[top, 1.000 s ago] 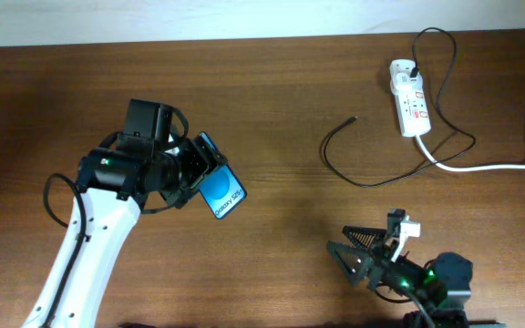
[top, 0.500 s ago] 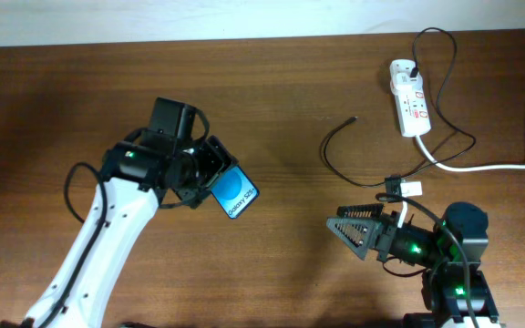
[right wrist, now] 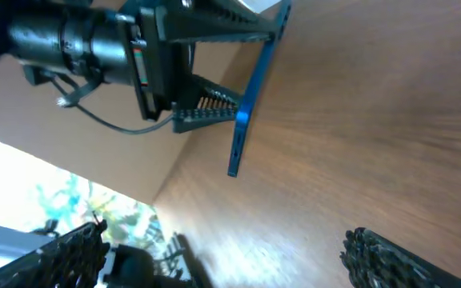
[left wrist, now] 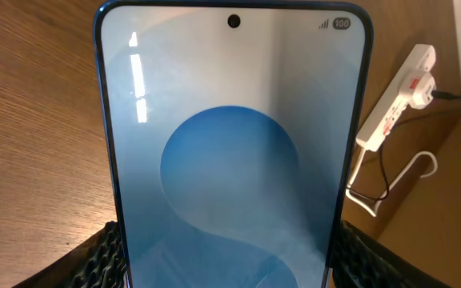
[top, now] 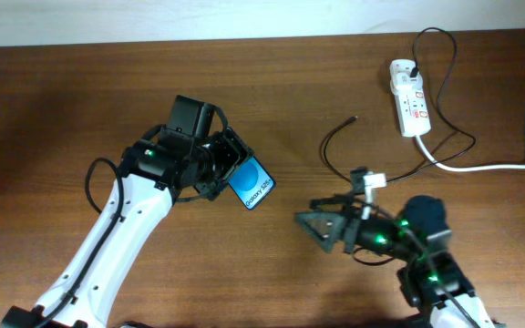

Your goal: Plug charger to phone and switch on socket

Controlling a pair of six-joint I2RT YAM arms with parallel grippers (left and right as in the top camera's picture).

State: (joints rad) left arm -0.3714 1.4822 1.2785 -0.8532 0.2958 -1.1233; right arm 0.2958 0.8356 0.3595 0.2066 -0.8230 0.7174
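Phone [top: 253, 186] is left of frame centre, clamped at 1 end in the left gripper [top: 229, 173]. Its long axis runs upper left to lower right, blue screen facing up, free charging-port end pointing lower right toward the right gripper [top: 310, 217]. Left arm reaches in diagonally from lower left; right arm comes from bottom right, wrist aimed left, its 2 fingers spread wide and holding nothing, phone edge-on ahead of it. Charger [top: 324, 150] lies looped on the tabletop [top: 80, 82] right of centre, tip pointing upper right, plug in the socket [top: 409, 100] at upper right.
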